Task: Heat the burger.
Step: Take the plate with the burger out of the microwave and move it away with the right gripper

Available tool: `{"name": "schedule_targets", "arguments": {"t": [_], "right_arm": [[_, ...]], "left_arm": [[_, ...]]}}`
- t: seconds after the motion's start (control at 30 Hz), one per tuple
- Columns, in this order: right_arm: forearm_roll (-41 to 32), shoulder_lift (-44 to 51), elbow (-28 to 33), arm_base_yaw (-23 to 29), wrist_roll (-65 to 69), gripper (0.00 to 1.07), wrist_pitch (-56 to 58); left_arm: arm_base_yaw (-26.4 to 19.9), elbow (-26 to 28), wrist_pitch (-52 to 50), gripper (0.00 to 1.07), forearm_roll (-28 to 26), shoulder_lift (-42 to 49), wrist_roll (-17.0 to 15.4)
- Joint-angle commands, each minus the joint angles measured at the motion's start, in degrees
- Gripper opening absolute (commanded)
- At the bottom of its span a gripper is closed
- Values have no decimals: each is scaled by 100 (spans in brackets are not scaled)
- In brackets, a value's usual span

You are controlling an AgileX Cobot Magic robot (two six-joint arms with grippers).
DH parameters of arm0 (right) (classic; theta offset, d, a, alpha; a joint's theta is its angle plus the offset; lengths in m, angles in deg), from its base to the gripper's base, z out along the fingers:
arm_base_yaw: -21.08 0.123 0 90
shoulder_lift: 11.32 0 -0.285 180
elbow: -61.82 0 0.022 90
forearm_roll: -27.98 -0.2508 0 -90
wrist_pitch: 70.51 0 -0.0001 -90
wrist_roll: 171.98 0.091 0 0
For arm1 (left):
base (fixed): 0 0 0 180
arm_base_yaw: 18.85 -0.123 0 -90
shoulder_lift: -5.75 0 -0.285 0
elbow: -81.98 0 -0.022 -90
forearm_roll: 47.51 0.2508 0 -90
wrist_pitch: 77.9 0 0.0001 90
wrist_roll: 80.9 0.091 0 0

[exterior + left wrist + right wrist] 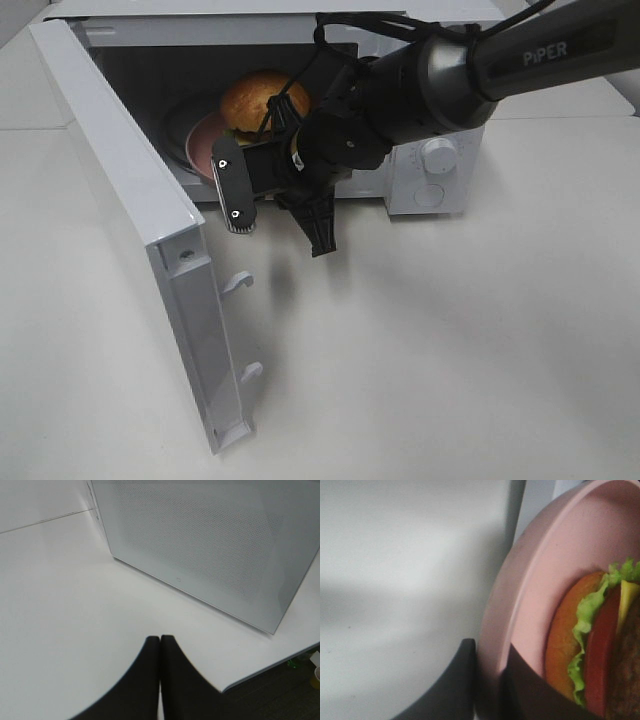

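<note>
The burger [262, 100], golden bun on top, sits on a pink plate [197, 135] just inside the open microwave [432, 168]. My right gripper [222, 158] reaches in from the right and is shut on the plate's near rim. In the right wrist view its dark fingers [464, 680] pinch the plate [540, 580] rim between them, with the burger [590, 645] showing lettuce, tomato and cheese close behind. My left gripper [160, 642] is shut on nothing, low over the white table beside the microwave's perforated outer wall [210, 545].
The microwave door [130, 200] swings wide open toward the front left, with latch hooks [240, 282] on its free edge. Two dials [436, 155] sit on the oven's right panel. The table edge [270, 667] runs close beside the left gripper.
</note>
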Motion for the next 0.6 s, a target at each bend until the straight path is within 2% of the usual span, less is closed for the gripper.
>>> {"name": "schedule_targets", "arguments": {"t": [0.03, 0.23, 0.6], "right_arm": [[-160, 338, 120, 11, -504, 0, -206], [-178, 785, 596, 17, -1163, 0, -195], [-189, 1427, 1226, 17, -1238, 0, -178]], "left_arm": [[-34, -11, -92, 0, -23, 109, -17], [-34, -11, -92, 0, -23, 109, -17], [-34, -11, -92, 0, -23, 109, -17]]}}
